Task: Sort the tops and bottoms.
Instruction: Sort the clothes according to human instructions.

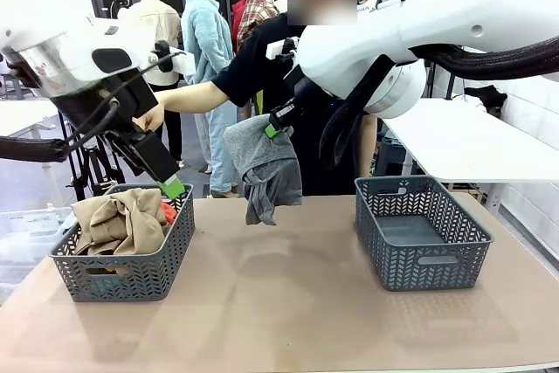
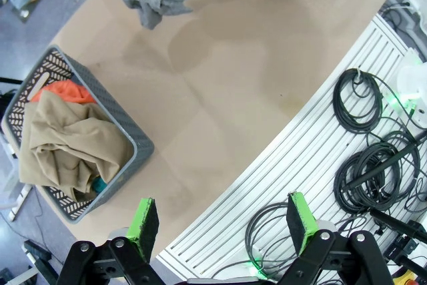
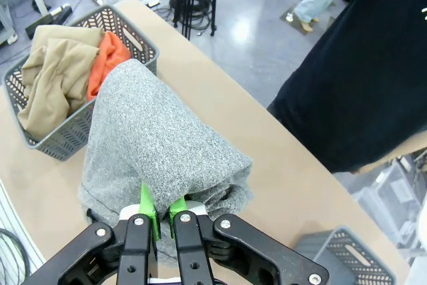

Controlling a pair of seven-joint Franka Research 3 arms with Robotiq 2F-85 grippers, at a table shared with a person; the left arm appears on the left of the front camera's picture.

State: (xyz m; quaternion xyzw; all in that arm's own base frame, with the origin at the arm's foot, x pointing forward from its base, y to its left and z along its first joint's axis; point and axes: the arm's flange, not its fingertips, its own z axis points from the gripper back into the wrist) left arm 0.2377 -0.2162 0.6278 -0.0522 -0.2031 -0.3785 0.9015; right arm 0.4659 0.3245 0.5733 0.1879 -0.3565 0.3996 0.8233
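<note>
- Counter point(image 1: 288, 303), tan top, bare across the near middle.
- Left basket point(image 1: 122, 268), dark grey lattice, sits on the counter at my left side. Tan khaki garment point(image 1: 122, 220) is piled on top inside it, orange garment point(image 1: 169, 211) pokes out beside it at the far right corner. In the left wrist view a bit of teal garment point(image 2: 99, 183) peeks from under the khaki near the basket wall.
- My left jaws point(image 1: 172, 187) stand wide apart, nothing between the green pads point(image 2: 143, 220), hanging high up, well clear of the left basket's far right rim, not touching cloth.
- Right basket point(image 1: 419, 231), same lattice kind, on the counter at my right side, well apart from the left one; no cloth seen in it.
- My right jaws point(image 1: 272, 128) are pinched tight on the heather grey garment point(image 1: 262, 163), pads nearly meeting on a fold of it. Garment hangs free in the air above the counter's far middle, between the two baskets, lower end off the surface.
- Person in a black T-shirt point(image 1: 262, 67) stands at the far edge behind the grey garment, one hand point(image 1: 150, 116) stretched out toward my left arm.
</note>
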